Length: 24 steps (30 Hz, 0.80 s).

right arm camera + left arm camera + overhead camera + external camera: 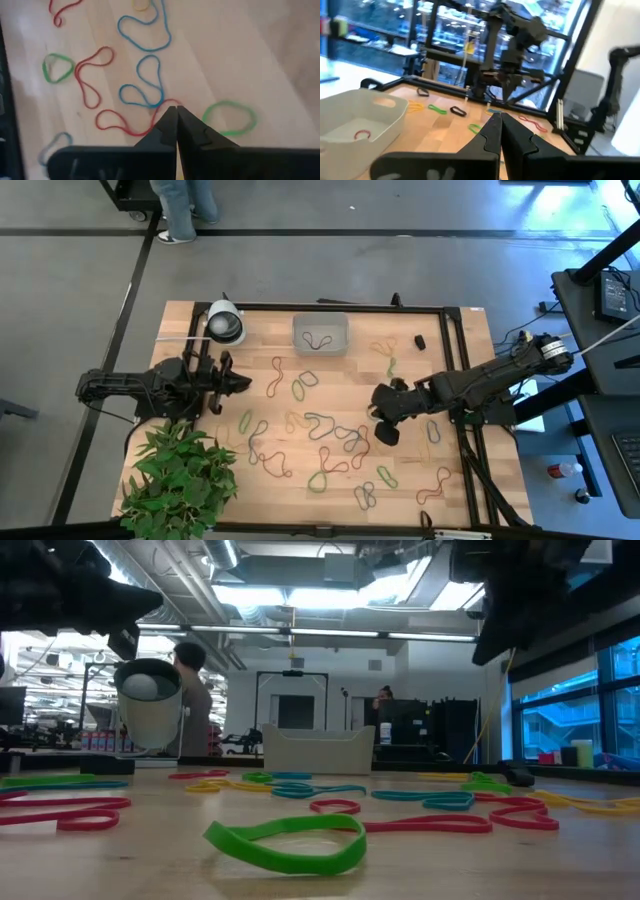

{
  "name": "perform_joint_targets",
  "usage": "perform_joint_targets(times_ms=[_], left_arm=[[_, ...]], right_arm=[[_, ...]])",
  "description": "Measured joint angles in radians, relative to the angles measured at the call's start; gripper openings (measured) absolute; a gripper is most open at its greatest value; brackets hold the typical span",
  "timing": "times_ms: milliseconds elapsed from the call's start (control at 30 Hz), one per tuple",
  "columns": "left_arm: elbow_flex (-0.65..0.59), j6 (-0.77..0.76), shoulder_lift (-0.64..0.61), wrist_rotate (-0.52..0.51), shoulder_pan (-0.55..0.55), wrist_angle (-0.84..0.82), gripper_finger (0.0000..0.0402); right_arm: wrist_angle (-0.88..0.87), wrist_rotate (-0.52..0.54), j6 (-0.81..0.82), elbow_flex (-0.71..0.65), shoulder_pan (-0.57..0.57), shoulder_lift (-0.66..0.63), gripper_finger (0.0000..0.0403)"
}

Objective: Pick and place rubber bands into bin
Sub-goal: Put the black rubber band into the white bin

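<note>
Right wrist view shows your right gripper point(175, 111) pinched shut over a red band point(120, 125) that crosses a blue band point(142, 90); whether it holds the red one you cannot tell. Lift now and the tangle may drag along or slip free. The bin point(320, 334) sits well apart at the table's far edge. The left gripper point(243, 384) waits closed.

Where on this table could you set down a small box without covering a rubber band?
Bare wood lies between the lamp and the bin, and along the front edge right of the plant. The middle, strewn with rubber bands, is crowded.
</note>
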Motion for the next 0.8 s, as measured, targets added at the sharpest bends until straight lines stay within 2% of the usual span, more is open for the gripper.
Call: perform_joint_targets(times_ms=[200, 300, 400, 567, 700, 800], left_arm=[[0.094, -0.033, 0.132, -0.122, -0.021, -0.029, 0.0001], [0.181, -0.031, 0.257, -0.207, -0.039, -0.065, 0.0001], [0.286, -0.031, 0.405, -0.256, -0.053, -0.138, 0.0001], [0.488, -0.050, 0.639, -0.293, -0.052, -0.335, 0.0001], [0.646, -0.057, 0.791, -0.292, -0.035, -0.549, 0.0005], [0.742, -0.104, 0.892, -0.283, -0.011, -0.731, 0.0024]], right_arm=[[0.022, 0.014, -0.224, -0.010, -0.049, -0.001, 0.0002], [0.136, -0.001, -0.308, -0.084, -0.086, -0.019, 0.0002], [0.316, -0.083, -0.331, -0.190, -0.129, -0.033, 0.0002], [0.525, -0.185, -0.333, -0.333, -0.160, -0.051, 0.0002], [0.541, -0.206, -0.334, -0.402, -0.161, -0.078, 0.0002], [0.547, -0.211, -0.334, -0.433, -0.161, -0.101, 0.0002]])
